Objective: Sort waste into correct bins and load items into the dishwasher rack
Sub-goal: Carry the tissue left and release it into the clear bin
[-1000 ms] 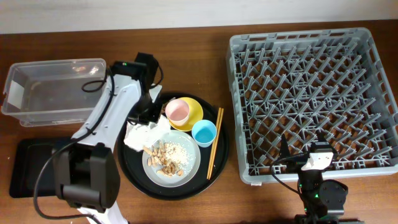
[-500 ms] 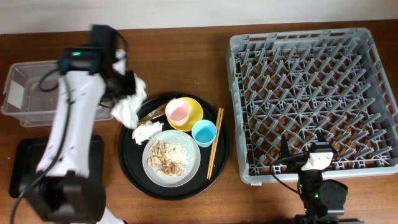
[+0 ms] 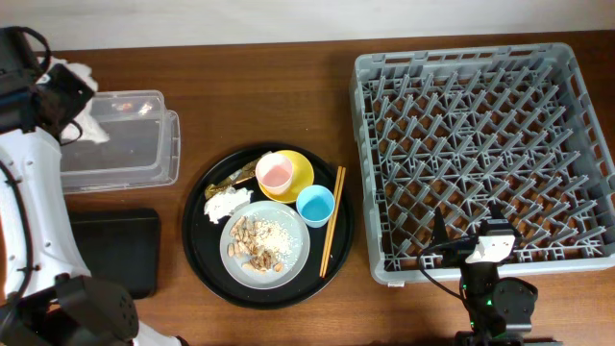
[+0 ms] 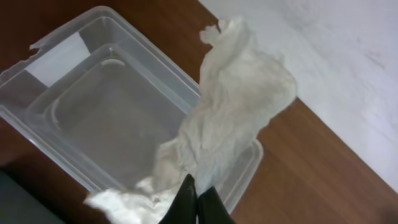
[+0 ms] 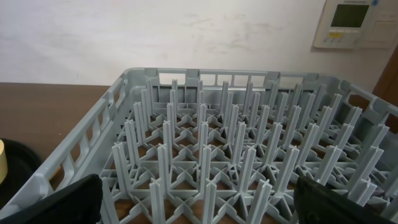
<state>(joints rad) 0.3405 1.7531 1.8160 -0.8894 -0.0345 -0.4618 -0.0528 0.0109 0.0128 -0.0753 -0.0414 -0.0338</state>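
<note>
My left gripper point(image 4: 194, 188) is shut on a crumpled white napkin point(image 4: 231, 115) and holds it over the clear plastic box point(image 4: 93, 118). From overhead it is at the far left point(image 3: 65, 94), at the box point(image 3: 125, 154). A second white napkin piece point(image 3: 227, 202) and a brown wrapper scrap point(image 3: 236, 178) lie on the round black tray point(image 3: 197, 252). The tray also holds a pink cup point(image 3: 275, 173), a yellow bowl point(image 3: 300, 165), a light-blue cup point(image 3: 315, 205), chopsticks point(image 3: 330, 234) and a grey plate point(image 3: 292, 252) with peanut shells point(image 3: 252, 242). My right gripper point(image 5: 205, 205) is open at the near edge of the dishwasher rack point(image 5: 249, 137).
A flat black rectangular tray point(image 3: 110, 252) lies at the front left, below the clear box. The grey rack point(image 3: 485, 135) fills the right half of the table. A wall and a wall panel point(image 5: 354, 22) stand behind the rack.
My left arm lifted the napkin off the round tray and swung it left and back to the clear box. A smaller napkin piece stayed on the tray. The right arm has not moved.
</note>
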